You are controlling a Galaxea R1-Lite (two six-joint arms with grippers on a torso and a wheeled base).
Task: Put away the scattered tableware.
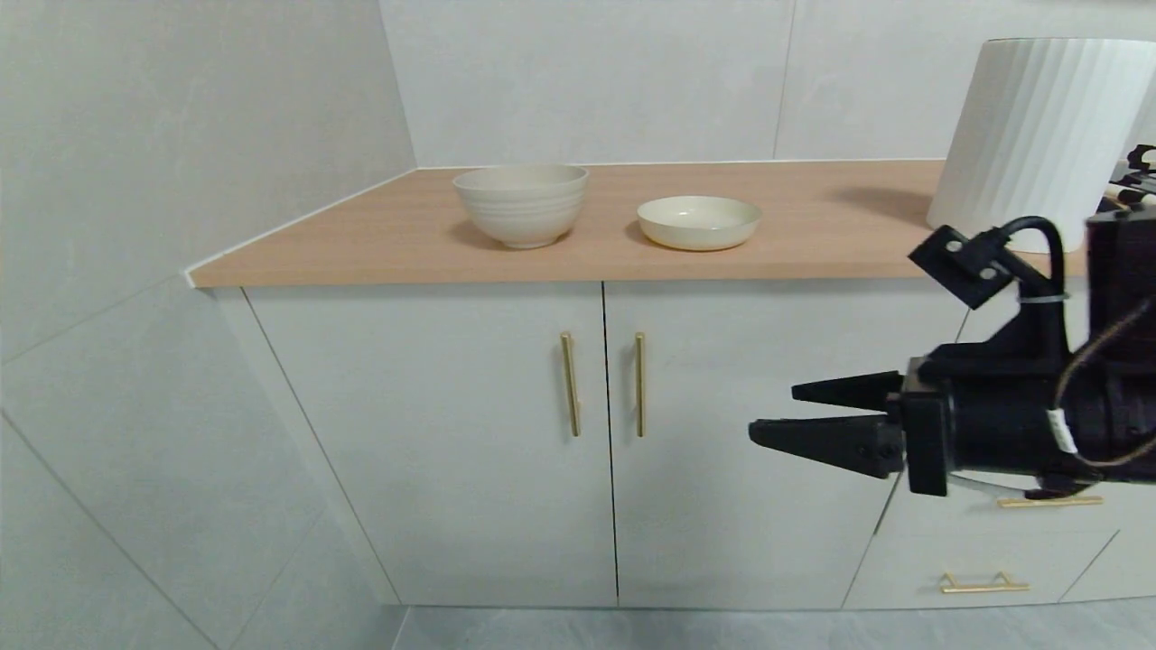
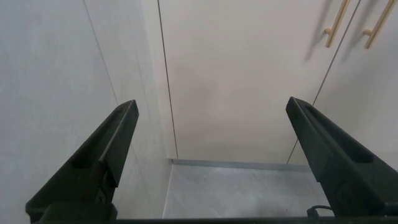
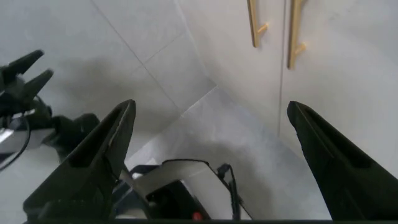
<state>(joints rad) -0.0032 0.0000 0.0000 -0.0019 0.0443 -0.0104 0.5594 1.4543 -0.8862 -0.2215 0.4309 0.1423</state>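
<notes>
A deep ribbed cream bowl (image 1: 522,204) and a shallow cream dish (image 1: 699,222) stand side by side on the wooden countertop (image 1: 813,235). Below them are two white cabinet doors with gold handles (image 1: 569,384). My right gripper (image 1: 773,412) hangs open in front of the right door, below counter height, with nothing between its fingers; the right wrist view shows this gripper (image 3: 210,107) spread wide over the floor near the handles (image 3: 254,25). My left gripper (image 2: 210,106) is open and empty, low in front of the left door and the floor.
A tall white ribbed cylinder (image 1: 1039,135) stands on the counter at the far right. Drawers with gold handles (image 1: 984,585) sit right of the doors. A tiled wall (image 1: 135,271) closes the left side. Grey floor (image 1: 722,627) lies below.
</notes>
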